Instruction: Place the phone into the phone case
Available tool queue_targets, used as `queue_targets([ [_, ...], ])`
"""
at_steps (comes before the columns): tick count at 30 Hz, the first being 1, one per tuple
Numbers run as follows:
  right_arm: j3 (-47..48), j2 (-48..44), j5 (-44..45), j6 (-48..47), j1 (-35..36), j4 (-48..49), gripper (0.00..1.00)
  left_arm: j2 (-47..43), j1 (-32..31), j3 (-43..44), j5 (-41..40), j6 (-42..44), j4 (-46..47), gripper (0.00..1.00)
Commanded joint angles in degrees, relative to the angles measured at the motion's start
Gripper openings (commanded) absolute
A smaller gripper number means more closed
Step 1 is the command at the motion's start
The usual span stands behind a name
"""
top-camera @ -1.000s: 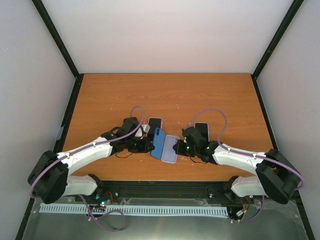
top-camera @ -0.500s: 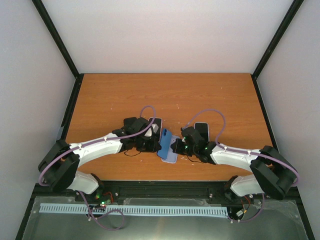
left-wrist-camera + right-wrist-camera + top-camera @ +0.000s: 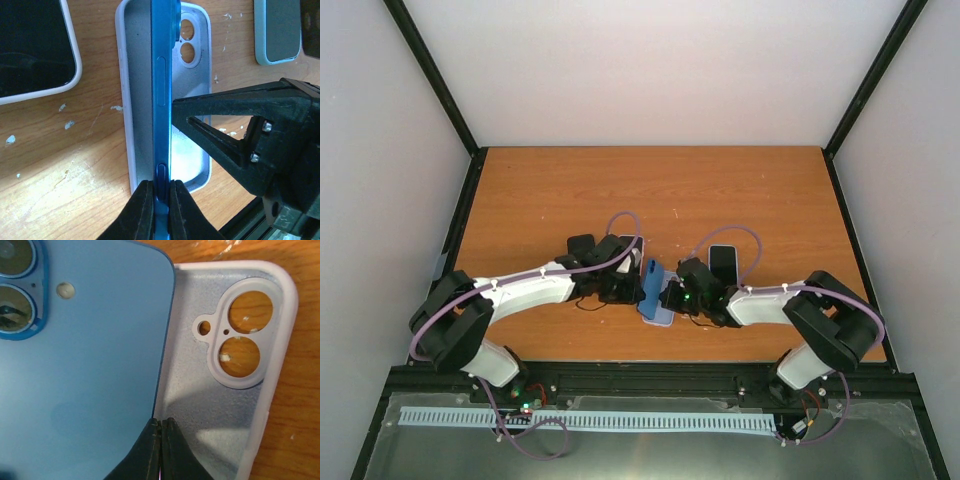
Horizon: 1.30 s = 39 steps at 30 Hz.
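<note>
Blue phone (image 3: 161, 90) held on edge in case (image 3: 192, 150), clamped by left gripper (image 3: 160, 192); right gripper (image 3: 161, 435) closed, seemingly empty. If released tilted, phone could be tipped off rim.

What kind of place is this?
Probably a robot practice booth in a lab: a left arm and right arm sit at a wooden table, white walls and a black frame close it in, with a blue phone and phone case to work on.

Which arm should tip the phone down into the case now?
Left, probably: the left gripper clamps the phone, which stands on edge in the case. The right gripper is shut, holding nothing.
</note>
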Motion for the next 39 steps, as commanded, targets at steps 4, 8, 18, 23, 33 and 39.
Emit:
queue_targets([
  [4, -2.9, 2.6, -0.9, 1.2, 0.0, 8.7, 0.03, -0.1, -1.2, 3.4, 3.8, -0.2, 3.7, 0.24],
  [8, -5.9, 3.2, -1.3, 2.5, 0.1, 14.1, 0.03, 0.6, -1.5, 2.3, 8.7, -0.6, 8.5, 0.33],
  [18, -5.2, -2.7, 4.3, 2.0, 0.0, 1.7, 0.03, 0.6, -1.5, -0.1, 10.6, -2.0, 14.2, 0.34],
  [23, -5.7, -7.0, 7.5, 1.6, 0.0, -5.1, 0.04, -0.5, -1.4, 0.5, 3.8, -2.4, 10.1, 0.39],
  [33, -1.0, -6.1, 8.7, -1.6, -0.1, -12.9, 0.04, -0.1, 3.9, -4.3, 2.5, -2.7, 12.6, 0.42],
  [39, 2.4, -11.2, 9.5, -4.4, -0.2, -23.5, 0.08, 0.4, 4.3, -6.6, 4.5, -2.3, 15.4, 0.41],
])
